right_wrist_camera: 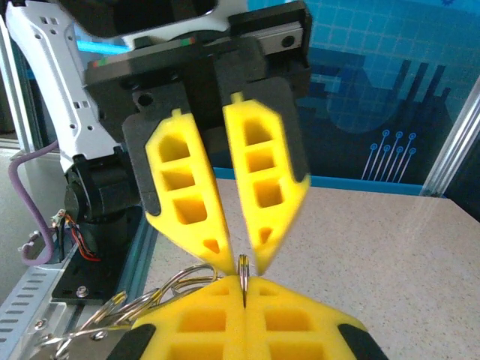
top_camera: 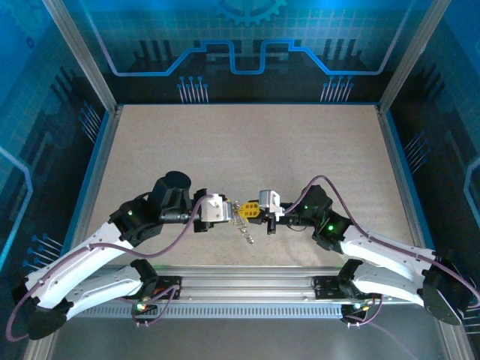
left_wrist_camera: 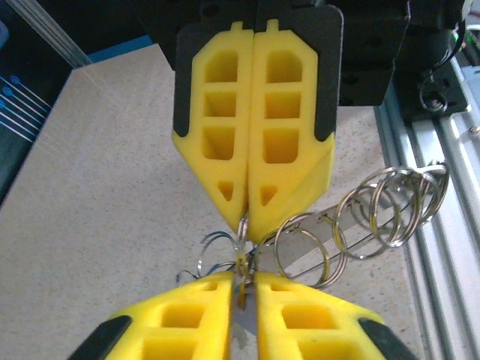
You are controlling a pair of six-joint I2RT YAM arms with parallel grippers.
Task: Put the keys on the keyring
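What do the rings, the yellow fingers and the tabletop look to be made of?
The rings: thin polished metal wire, silvery with bright glints, likely steel. The yellow fingers: matte plastic in flat colour with cut-out windows; whether moulded or printed I cannot tell. The tabletop: matte beige with fine speckles, perhaps laminate or a stone-look board.

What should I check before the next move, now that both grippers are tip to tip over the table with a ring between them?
1. Right gripper shut on the keyring: ok.
2. Left gripper gripping that ring: cannot tell; its fingertips flank it, contact unclear.
3. Grippers lined up tip to tip: ok.
4. Chain of spare rings out from between the fingers: ok, it hangs to one side.
5. Ring's split facing the left gripper: cannot tell; the ring is seen edge-on.
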